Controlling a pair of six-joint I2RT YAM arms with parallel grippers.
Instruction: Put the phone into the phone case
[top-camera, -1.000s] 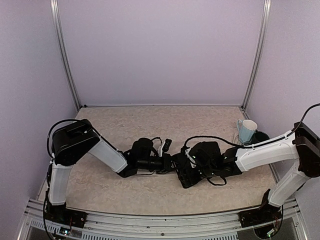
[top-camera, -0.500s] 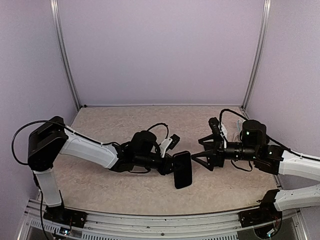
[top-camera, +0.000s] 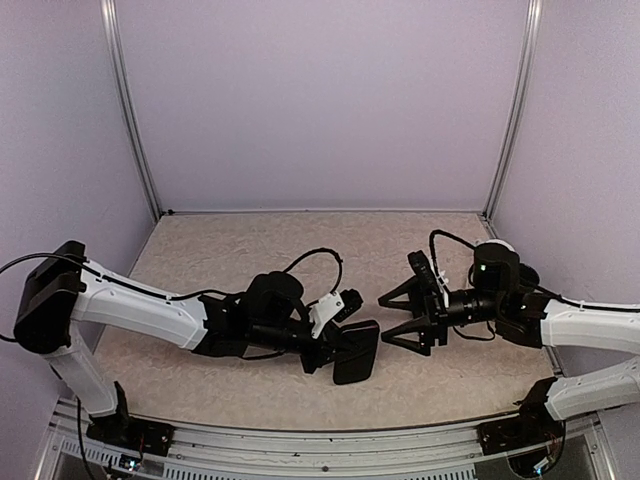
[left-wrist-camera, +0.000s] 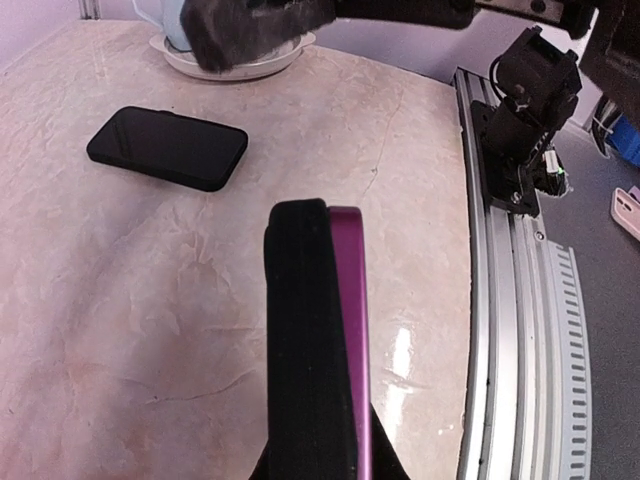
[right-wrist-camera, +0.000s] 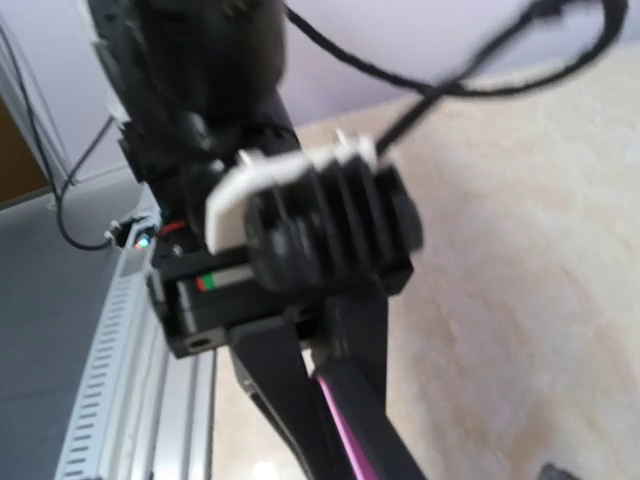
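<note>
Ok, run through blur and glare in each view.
Top external: evenly lit, sharp, no glare. Left wrist: the phone case and the phone are crisp, with a bright glare patch on the table beside the case. Right wrist: soft and smeared throughout, the left claw blurred close up.

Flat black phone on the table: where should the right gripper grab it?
Across the two long edges of the phone, near mid-length, coming straight down. It lies flat, so only the thin sides offer opposing faces; the short span likely fits the open right gripper.
</note>
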